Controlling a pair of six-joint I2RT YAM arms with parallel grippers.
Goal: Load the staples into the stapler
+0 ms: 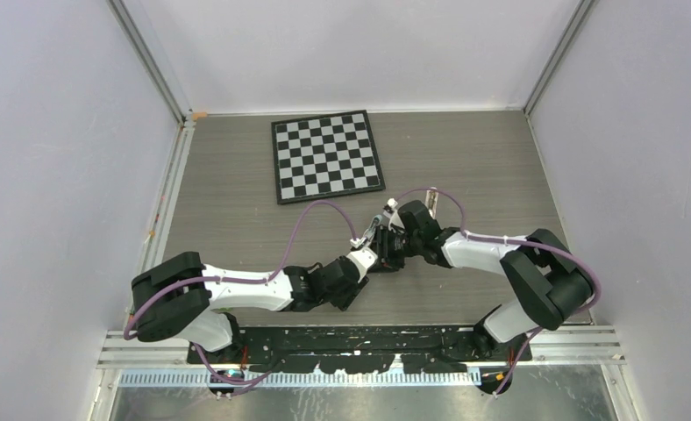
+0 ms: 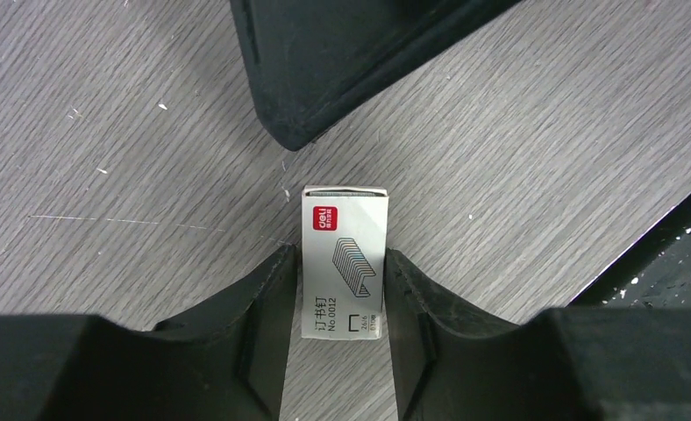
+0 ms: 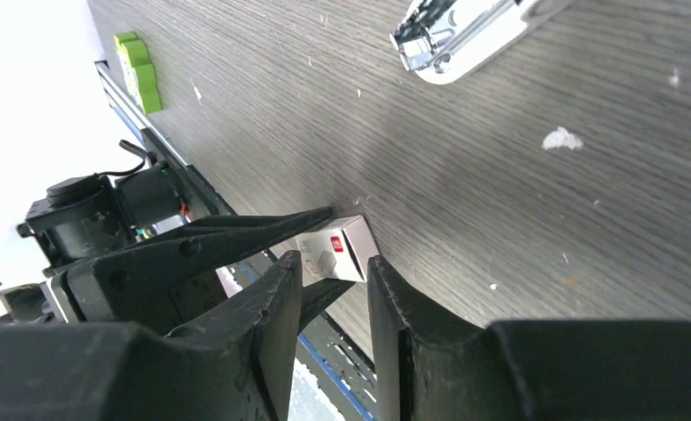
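unboxing step: left claw (image 2: 340,256) clenched on small white cardboard staple box (image 2: 343,232) (silvery-grey staples (image 2: 342,188) showing at its 12 o'clock end). right claw (image 3: 335,261) released, empty. Next it needs to pinch them out. white plastic stapler (image 3: 460,35) lies at 1 o'clock.

Surface (image 2: 105,105) is grey wood-grain, looks like matt laminate, with a fine streaky texture and little white flecks on it. The staple box (image 2: 343,263) is thin white card, printed, fairly matt. The stapler (image 3: 500,39) is smooth glossy white plastic with a shiny chrome-looking metal channel (image 3: 425,35) inside. Jaws are matt black plastic, edges a bit rough and scuffed, dusty in spots.
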